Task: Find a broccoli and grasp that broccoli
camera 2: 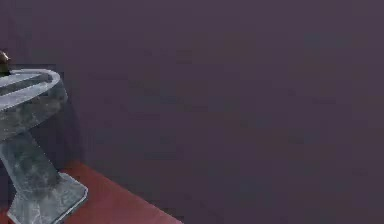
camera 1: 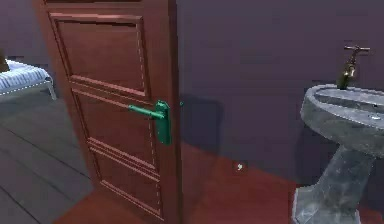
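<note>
A: Entry — floor and room. What is recorded underfoot?

B: A smooth red-brown floor (camera 1: pixel 225 190) is seen across the lower middle of the forward view. A small pale speck (camera 1: pixel 238 166) lies on it near the foot of the wall. Past the door, at the lower left, grey planks (camera 1: pixel 30 150) are noted instead.

A: Walls?

B: A plain dark purple wall (camera 1: pixel 250 70) is recorded from the middle to the right of the forward view. The same colour covers most of the arm side view, down to a strip of red-brown floor at the lower left.

A: Fittings?

B: A reddish-brown panelled door (camera 1: pixel 112 100) stands left of centre, with a green lever handle (camera 1: pixel 150 113) at its right edge. A grey stone pedestal sink (camera 1: pixel 340 150) is set at the right edge, close to the wall, and is topped by a brown tap (camera 1: pixel 350 68). In the arm side view its basin is seen at the upper left and its flared foot (camera 2: pixel 45 195) at the lower left, resting on the floor. What looks like the corner of a pale bed (camera 1: pixel 20 78) is glimpsed at the upper left, beyond the door.

A: Broccoli? Fingers?

B: The broccoli's place cannot be told from these views. Whether the gripper's fingers are released or grasping anything cannot be told either — no entry is made.
</note>
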